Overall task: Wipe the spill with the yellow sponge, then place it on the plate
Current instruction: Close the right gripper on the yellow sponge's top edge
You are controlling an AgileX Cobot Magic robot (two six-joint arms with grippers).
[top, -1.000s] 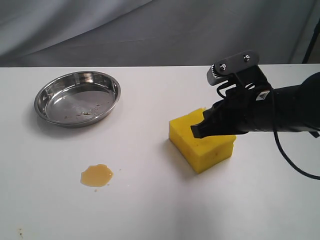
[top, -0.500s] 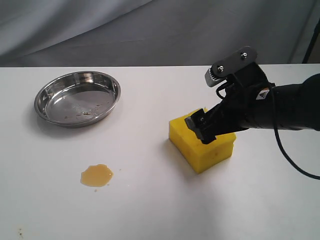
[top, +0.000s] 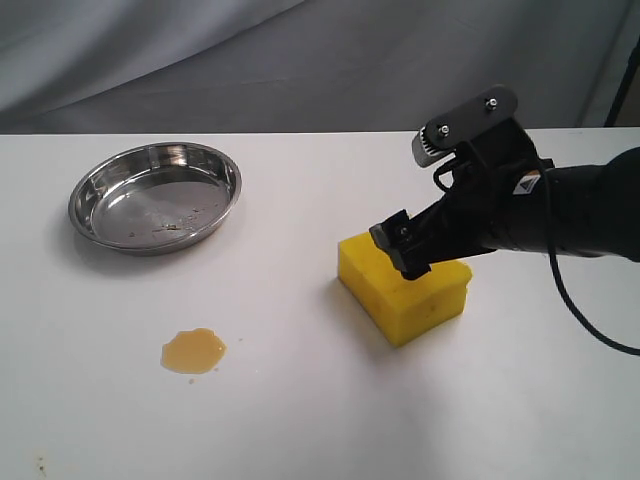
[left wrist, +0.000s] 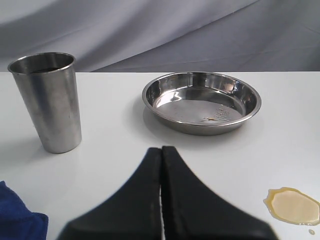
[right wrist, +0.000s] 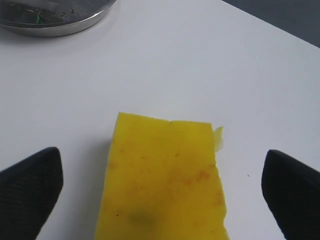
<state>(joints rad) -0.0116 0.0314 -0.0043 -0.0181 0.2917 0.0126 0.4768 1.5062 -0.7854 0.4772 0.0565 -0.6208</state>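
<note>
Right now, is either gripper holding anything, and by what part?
Nothing is held. Right gripper hangs open over the yellow sponge; left gripper is shut, empty.

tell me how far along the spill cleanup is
Nothing is finished. The amber puddle lies unwiped on the white table, and the round steel plate holds only specks. In hand: the right gripper sits open over the thick yellow sponge, not clamping it. Left: grasp, wipe, place on plate.

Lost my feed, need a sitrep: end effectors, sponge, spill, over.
Right end effector open, astride yellow sponge, not gripping. Left end effector shut. Spill unwiped, plate without sponge. Nothing between sponge and spill.
</note>
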